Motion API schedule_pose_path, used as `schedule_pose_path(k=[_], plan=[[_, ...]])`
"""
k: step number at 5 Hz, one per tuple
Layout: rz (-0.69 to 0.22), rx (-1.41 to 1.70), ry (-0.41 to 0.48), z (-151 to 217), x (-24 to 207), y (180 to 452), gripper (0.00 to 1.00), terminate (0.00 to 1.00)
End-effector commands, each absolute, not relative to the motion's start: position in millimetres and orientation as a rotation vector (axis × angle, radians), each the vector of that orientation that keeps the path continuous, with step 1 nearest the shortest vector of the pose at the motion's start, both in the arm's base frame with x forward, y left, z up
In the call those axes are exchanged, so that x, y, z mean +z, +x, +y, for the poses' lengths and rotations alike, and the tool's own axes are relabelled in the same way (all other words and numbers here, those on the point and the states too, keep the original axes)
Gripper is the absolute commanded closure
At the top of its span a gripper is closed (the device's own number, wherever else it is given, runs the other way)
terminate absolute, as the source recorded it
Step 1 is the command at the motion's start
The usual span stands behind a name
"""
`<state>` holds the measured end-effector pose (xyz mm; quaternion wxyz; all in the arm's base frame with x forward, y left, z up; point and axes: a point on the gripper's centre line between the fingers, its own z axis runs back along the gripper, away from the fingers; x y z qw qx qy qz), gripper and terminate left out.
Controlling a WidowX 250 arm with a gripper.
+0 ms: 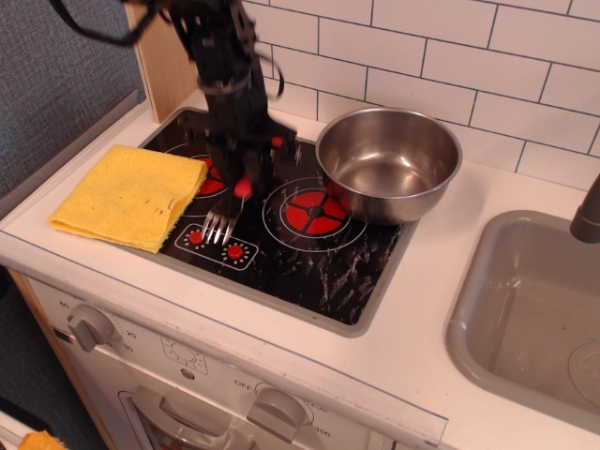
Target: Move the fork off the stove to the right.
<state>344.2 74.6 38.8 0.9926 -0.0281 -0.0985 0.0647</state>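
The fork (225,214) has a red handle and silver tines. It hangs tines down over the front left part of the black stove (319,264), between the two red burner circles. My gripper (246,173) is shut on the red handle from above; the arm is motion-blurred. The tines hover by the small red dial marks (214,243), and I cannot tell whether they touch the glass.
A steel pot (389,164) stands on the stove's back right corner. A yellow cloth (127,197) lies over the stove's left edge. White counter (427,309) lies right of the stove, then a grey sink (530,314). A wooden post (169,66) and tiled wall stand behind.
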Motion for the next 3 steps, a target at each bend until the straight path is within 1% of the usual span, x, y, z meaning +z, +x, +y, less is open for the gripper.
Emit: schedule_pose_path(k=[1, 2, 3], plan=[[-0.336, 0.123, -0.043, 63, 95, 340, 1.0, 0.0], [-0.366, 0.08, -0.081, 38, 102, 332, 1.0, 0.0], [-0.39, 0.048, -0.116, 7, 102, 324, 1.0, 0.0]])
